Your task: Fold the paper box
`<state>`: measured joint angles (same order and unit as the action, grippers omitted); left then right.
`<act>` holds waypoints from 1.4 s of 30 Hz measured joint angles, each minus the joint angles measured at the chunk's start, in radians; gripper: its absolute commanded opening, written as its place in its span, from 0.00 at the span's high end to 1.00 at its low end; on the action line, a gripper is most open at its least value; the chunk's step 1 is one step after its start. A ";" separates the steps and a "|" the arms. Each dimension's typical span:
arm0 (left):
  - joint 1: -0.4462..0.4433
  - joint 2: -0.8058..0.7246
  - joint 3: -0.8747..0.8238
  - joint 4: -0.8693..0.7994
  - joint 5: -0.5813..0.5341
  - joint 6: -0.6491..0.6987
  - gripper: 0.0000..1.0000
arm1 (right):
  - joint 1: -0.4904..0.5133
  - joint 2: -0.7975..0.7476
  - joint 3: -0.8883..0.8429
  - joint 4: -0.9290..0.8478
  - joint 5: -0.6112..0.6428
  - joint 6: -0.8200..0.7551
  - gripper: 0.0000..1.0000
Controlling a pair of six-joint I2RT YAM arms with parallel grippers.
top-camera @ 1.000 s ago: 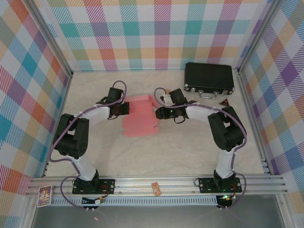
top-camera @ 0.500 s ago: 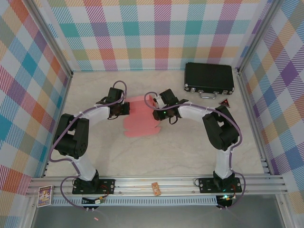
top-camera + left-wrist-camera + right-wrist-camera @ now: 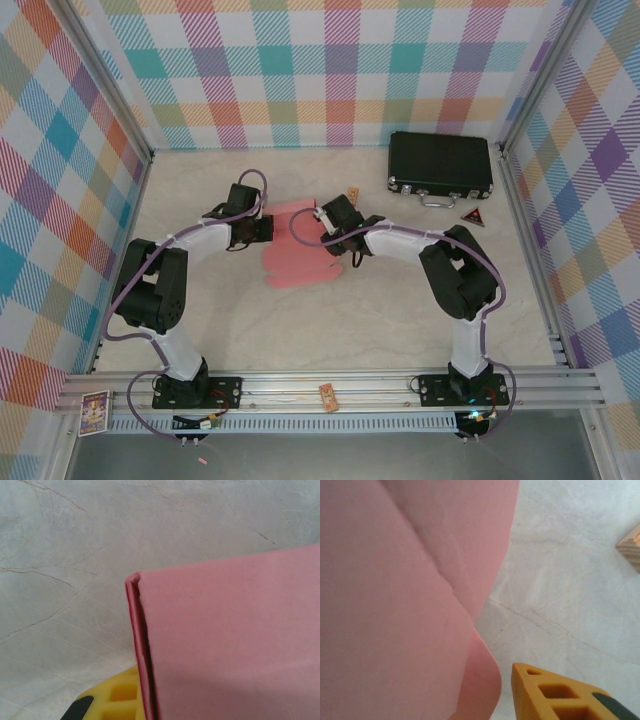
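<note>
**Right arm in over the sheet, left arm holding: mid-fold**

Since a second ago, the right gripper (image 3: 322,232) has swung left from the sheet's right edge to over its right half. The left arm hasn't moved. The small wooden block (image 3: 352,194) now sits exposed behind the right wrist.

Top view: the paper box (image 3: 290,262) lies mid-table between the two arms, mostly flat, with a flap curling up near the right gripper. The left gripper (image 3: 268,230) is at its left edge. The black case (image 3: 440,163) is well apart at the back right.

Left wrist: a doubled-over pink edge of the paper box (image 3: 230,640) runs down towards one yellow finger (image 3: 117,700). The claw is closed and probably pinching that edge, though the contact point is out of frame.

Right wrist: the pink panel (image 3: 395,605) has a crease and a rounded flap tip, just beside one yellow finger (image 3: 555,695). The other finger is hidden, but this claw is partly open. The wooden block (image 3: 631,545) is at the frame edge.

Step, as a judgement: the left arm anchors one wall while the right arm works the right-side flap inward. The box is far from closed.

The next move needs the right arm to push the flap over along its crease without dragging the sheet out of the left arm's pinch.
</note>
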<state>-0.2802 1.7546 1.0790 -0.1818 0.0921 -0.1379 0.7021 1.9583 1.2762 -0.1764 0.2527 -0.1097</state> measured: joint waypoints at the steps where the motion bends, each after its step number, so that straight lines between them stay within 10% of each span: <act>1: 0.000 0.001 0.002 -0.001 0.002 0.000 0.92 | 0.002 0.000 -0.009 0.014 0.015 -0.020 0.59; 19: 0.000 0.025 0.045 -0.034 0.000 0.009 0.92 | 0.032 -0.002 -0.027 0.108 0.151 -0.199 0.39; 42: -0.004 0.052 0.085 -0.068 -0.011 0.089 0.93 | 0.026 -0.137 -0.048 -0.037 -0.050 -0.307 0.32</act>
<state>-0.2844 1.8065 1.1645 -0.2501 0.0811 -0.0494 0.7277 1.8217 1.2282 -0.2131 0.2024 -0.4168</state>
